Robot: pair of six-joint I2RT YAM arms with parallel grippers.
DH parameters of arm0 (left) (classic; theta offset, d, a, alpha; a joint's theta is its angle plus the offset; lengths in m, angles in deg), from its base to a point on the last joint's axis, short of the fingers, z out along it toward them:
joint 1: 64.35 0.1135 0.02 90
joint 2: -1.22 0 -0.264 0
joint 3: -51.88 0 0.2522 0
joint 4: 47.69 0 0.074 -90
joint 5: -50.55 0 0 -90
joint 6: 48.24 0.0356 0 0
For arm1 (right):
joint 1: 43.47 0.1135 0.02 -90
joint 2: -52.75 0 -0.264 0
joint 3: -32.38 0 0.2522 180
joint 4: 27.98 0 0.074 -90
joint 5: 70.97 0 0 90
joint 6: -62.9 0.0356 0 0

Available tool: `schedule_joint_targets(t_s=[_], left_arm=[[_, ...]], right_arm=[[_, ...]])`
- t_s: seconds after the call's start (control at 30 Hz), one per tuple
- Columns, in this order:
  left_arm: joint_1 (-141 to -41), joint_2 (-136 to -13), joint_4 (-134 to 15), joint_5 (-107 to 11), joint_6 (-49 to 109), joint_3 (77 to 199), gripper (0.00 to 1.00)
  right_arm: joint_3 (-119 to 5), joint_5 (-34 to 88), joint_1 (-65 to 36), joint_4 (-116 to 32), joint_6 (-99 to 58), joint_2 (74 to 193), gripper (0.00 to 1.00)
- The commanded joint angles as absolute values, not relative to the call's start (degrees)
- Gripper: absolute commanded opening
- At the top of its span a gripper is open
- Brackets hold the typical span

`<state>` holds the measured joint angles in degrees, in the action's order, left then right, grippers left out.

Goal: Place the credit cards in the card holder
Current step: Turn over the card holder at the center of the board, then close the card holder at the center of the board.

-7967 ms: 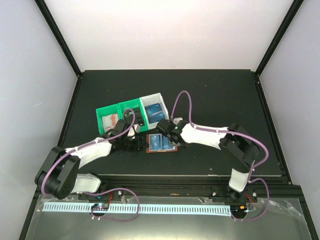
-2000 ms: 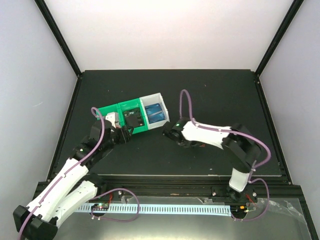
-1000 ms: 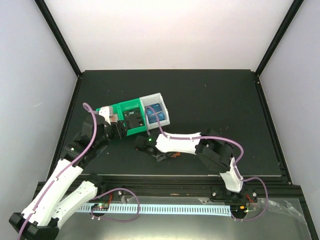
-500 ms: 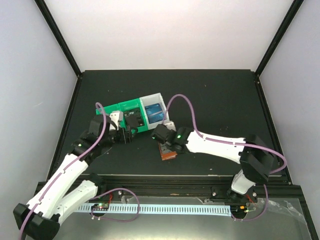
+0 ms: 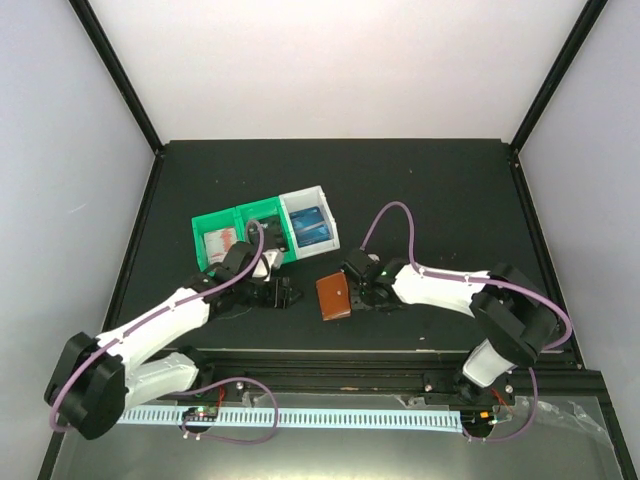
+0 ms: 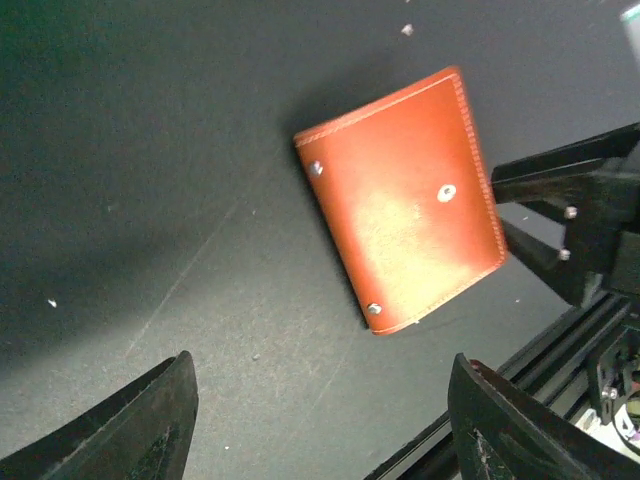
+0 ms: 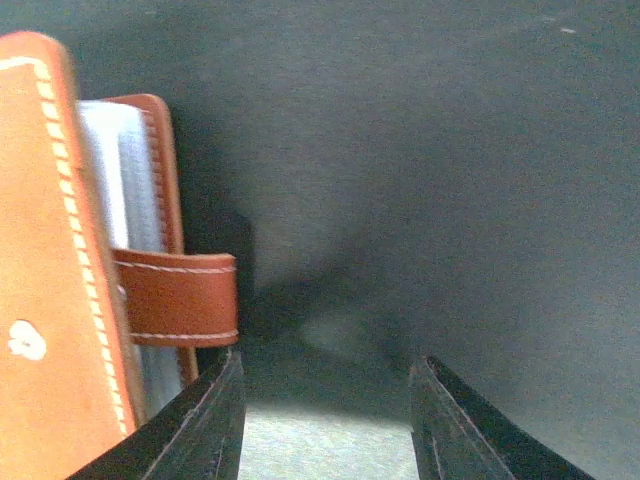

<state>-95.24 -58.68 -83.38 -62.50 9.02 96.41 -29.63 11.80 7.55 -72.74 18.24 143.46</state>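
Card holder (image 5: 333,296) now lies closed and flat on the surface (image 5: 430,200), between your two arms and in front of the bins. Some seconds ago it was lying open there with blue cards visible inside, and half a second ago the right end effector (image 5: 357,289) was over it. Now this end effector has its jaws apart and holds nothing, just beside the right edge of the holder. The left end effector (image 5: 279,294) is also spread and empty, near the left edge but not touching. I judge that the cards placed so far are shut inside. However, blue credit cards (image 5: 309,224) remain in the white bin (image 5: 331,222) and red-and-white ones (image 5: 220,240) in the green bin (image 5: 215,216), so you will probably have to open the holder again to continue. The left wrist view gives you the whole outer cover with its metal studs (image 6: 447,192), but nothing of the inside. The right wrist view shows only one edge, yet there you can see the greyish pockets (image 7: 125,190) and the snap tab (image 7: 175,297) sticking out unfastened past them.
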Motion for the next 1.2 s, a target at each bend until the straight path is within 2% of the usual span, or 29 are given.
schedule_joint_targets(t_s=[0.0, 0.3, 0.67, 0.9, 1.17], left_arm=[[-96.87, -63.61, -77.28, -61.14, 6.18, 96.26, 0.7], [-97.39, -78.07, -76.23, -60.93, 10.2, 100.68, 0.65], [-97.48, -80.62, -76.03, -61.49, 11.84, 101.25, 0.64], [-97.56, -81.35, -76.35, -60.54, 11.95, 100.91, 0.63], [-97.55, -80.53, -77.41, -58.91, 12.31, 100.95, 0.63]], right_arm=[[-30.15, 17.19, 7.99, -65.78, 12.57, 143.05, 0.48], [-31.54, 19.09, 8.76, -63.49, 9.45, 141.46, 0.56], [-35.76, 17.6, 10.55, -63.65, 7.57, 146.33, 0.66], [-41.01, 7.31, 12.19, -72.16, 10.76, 151.9, 0.65], [-42.46, -3.55, 12.88, -82.05, 17.95, 151.97, 0.57]])
